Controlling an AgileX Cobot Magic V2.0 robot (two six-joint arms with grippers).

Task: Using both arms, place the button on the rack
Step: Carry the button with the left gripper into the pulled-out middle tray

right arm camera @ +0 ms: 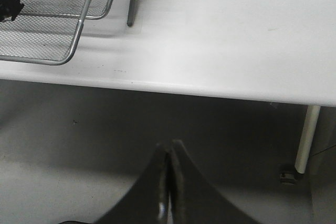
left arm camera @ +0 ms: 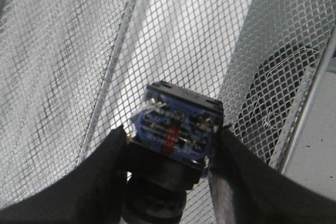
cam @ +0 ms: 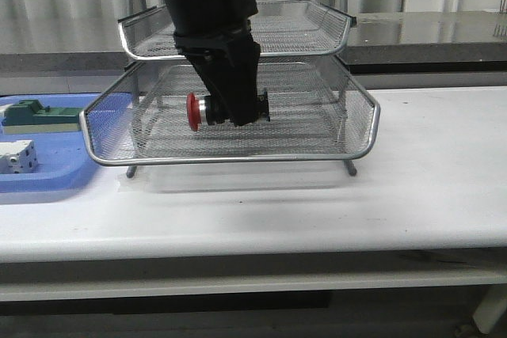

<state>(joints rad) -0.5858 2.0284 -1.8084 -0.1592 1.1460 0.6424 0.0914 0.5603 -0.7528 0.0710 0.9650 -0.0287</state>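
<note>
Placement step, seen from the front and from both wrists. The left gripper [cam: 232, 112] reaches down into the pulled-out lower tray of the rack [cam: 364, 144], which stands toward the back of the table [cam: 428, 195] near its middle, and clamps the button [cam: 207, 111] between its two fingers [left arm camera: 105, 166]. The button lies on its side, red cap toward the table's left edge and blue rear block [left arm camera: 176, 129] facing the wrist camera, with the mesh floor of the tray showing just behind it; whether it already touches that floor cannot be told from these views. The right gripper [right arm camera: 169, 182] hangs with its fingertips pressed together on nothing, out beyond the table's front edge near the right side, well apart from the rack, whose front corner and leg appear only at the margin of its view. A blue plastic tray [cam: 47, 176] at the table's left edge carries a green block [cam: 36, 112] and a white block [cam: 17, 156], neither involved. Judged from this arrangement, the button is being set into the lower tray and the deposit is nearly complete. The next move calls for lowering until the button rests on the mesh, parting the left fingers, and withdrawing upward without catching the tier above; the extended tray may then need pushing in, a job the idle right arm could take.
</note>
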